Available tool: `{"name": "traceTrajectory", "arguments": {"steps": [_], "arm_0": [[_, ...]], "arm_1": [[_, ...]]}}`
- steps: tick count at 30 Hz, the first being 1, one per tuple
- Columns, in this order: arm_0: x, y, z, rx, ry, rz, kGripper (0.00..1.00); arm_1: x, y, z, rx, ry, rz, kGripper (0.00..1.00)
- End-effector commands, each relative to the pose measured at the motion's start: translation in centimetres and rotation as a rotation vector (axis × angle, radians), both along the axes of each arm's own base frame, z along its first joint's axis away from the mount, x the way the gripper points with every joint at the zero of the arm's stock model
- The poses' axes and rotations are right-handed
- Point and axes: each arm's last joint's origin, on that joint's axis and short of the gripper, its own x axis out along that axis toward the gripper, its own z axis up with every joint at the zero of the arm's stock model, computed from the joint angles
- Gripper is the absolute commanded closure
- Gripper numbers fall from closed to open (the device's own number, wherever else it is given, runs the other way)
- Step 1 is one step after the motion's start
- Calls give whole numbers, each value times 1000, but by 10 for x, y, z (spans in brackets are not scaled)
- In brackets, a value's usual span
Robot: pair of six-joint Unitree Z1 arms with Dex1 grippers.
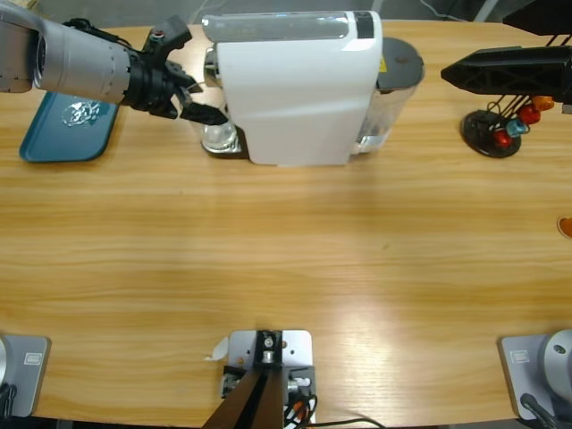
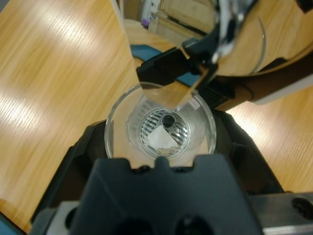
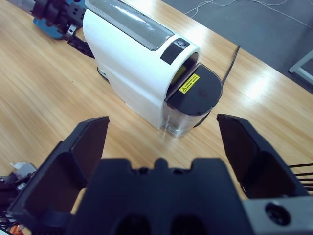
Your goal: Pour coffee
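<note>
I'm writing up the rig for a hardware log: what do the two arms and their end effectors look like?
The left arm is a thick silver-grey tube ending in a black wrist with dark cabling. Its end effector has two black jaws. The right end effector is matte black too, with broad angular jaws on a blocky body.

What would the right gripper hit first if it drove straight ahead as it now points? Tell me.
Probably the white coffee machine, at its rear end by the clear water tank. The right gripper stands open and looks straight at it, bare wooden table between. Depth is uncertain.

One white coffee machine (image 1: 295, 85), one clear glass (image 1: 219, 136), one teal tray (image 1: 67, 130), one capsule stand (image 1: 492, 134), two arms
</note>
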Motion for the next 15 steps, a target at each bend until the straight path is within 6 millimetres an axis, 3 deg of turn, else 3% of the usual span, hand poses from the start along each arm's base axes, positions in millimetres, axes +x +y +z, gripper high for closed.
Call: {"name": "traceTrajectory", "arguments": {"steps": [1, 8, 13, 15], "arm_0": [[10, -14, -16, -14, 30, -34, 571], [5, -14, -19, -8, 43, -41, 566], [3, -15, -22, -5, 57, -40, 336], [3, -15, -22, -5, 56, -37, 316]], "arm_1": [[0, -3, -7, -23, 11, -9, 0], [2, -2, -7, -21, 8, -12, 2], [3, -1, -9, -19, 9, -13, 4], [2, -1, -9, -19, 9, -13, 4]]}}
